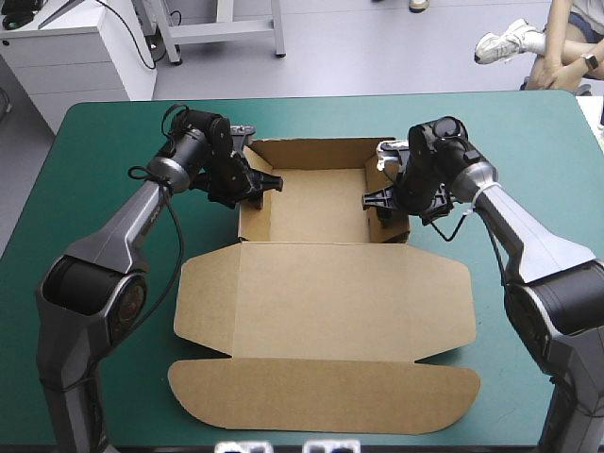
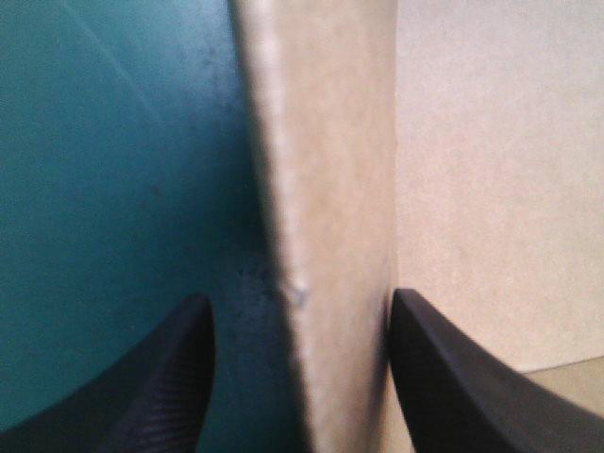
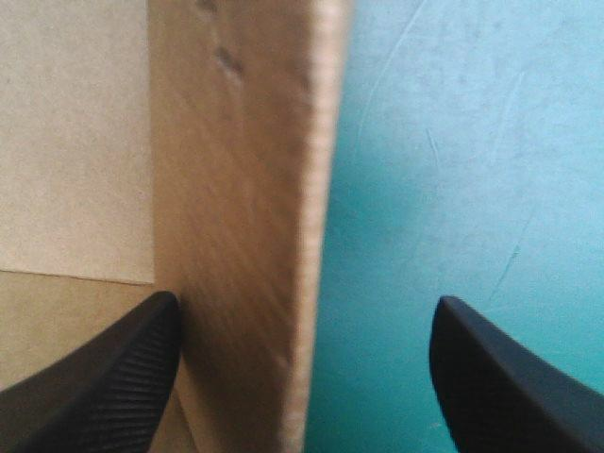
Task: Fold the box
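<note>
The box [image 1: 321,274] is seen in the middle of the high view, resting on the teal-green cover [image 1: 104,142] of the table. Its far part is raised into an open tray [image 1: 311,153] in the upper middle of the frame, while the lid [image 1: 326,311] is spread flat toward the lower edge, with side flaps reaching out to the left and right. A long tuck flap [image 1: 326,396] with rounded ends is laid flat in the lower middle of the frame. The left gripper [image 1: 255,184] is placed at the tray's left wall [image 1: 253,224], in the upper left of the frame, and the right gripper [image 1: 382,200] at the right wall [image 1: 389,231], in the upper right. In the left wrist view the black fingers [image 2: 165,377] are held apart and the upright wall is seen between them. One finger is set outside the tray over the cover, with a gap left to the board, and the other is set inside, just beside the wall. Nothing is clamped. In the right wrist view the fingers [image 3: 113,377] are spread wider. The wall is straddled here too: the inner finger is found just beside the board within the tray, and the outer finger is kept well apart from it over the cover, so nothing is gripped. In both wrist views the tray's pale floor is shown beyond the inner finger.
</note>
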You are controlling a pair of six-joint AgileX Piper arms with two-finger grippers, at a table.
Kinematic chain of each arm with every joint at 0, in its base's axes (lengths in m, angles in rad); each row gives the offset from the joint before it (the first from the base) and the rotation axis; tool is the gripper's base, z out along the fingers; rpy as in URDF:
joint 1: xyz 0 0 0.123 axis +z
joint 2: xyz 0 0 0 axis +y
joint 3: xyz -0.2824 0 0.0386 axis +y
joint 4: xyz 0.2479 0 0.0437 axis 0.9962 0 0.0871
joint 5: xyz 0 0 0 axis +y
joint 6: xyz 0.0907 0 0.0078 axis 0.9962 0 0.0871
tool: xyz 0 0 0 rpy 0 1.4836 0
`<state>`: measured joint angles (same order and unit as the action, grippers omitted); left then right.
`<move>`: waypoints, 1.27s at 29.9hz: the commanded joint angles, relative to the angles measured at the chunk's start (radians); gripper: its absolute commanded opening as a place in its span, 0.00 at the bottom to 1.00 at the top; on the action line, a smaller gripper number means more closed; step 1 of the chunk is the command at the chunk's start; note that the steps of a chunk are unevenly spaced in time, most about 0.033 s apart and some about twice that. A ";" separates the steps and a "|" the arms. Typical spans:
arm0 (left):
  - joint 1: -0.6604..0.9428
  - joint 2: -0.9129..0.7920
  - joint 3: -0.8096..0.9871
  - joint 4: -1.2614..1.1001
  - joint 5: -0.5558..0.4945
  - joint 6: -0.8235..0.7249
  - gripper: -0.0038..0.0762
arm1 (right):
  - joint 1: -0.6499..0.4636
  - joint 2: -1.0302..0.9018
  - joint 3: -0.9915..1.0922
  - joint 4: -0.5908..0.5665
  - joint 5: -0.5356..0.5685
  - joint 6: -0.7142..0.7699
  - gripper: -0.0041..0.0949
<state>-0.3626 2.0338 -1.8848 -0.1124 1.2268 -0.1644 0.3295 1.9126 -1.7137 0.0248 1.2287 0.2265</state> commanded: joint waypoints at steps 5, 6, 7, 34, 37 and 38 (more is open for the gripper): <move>-0.001 -0.092 -0.152 0.047 0.058 0.003 0.56 | -0.007 -0.054 -0.176 -0.025 0.021 0.002 0.80; -0.001 -0.100 -0.182 0.065 0.058 0.003 0.56 | -0.007 -0.054 -0.208 -0.036 0.021 0.006 0.80; -0.001 -0.106 -0.214 0.081 0.058 0.003 0.56 | -0.007 -0.056 -0.233 -0.036 0.021 0.007 0.80; -0.020 -0.925 0.317 -0.027 0.025 0.232 0.04 | -0.007 -0.226 0.010 -0.053 -0.086 -0.026 0.79; -0.020 -1.042 0.470 -0.027 -0.027 0.236 0.04 | -0.007 -0.193 0.010 -0.053 -0.086 -0.028 0.79; -0.020 -1.082 0.512 -0.027 -0.047 0.236 0.04 | -0.007 -0.178 0.010 -0.049 -0.086 -0.028 0.79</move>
<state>-0.3778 1.0482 -1.4600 -0.1290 1.2390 0.0689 0.3276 1.7501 -1.6862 -0.0187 1.1777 0.2105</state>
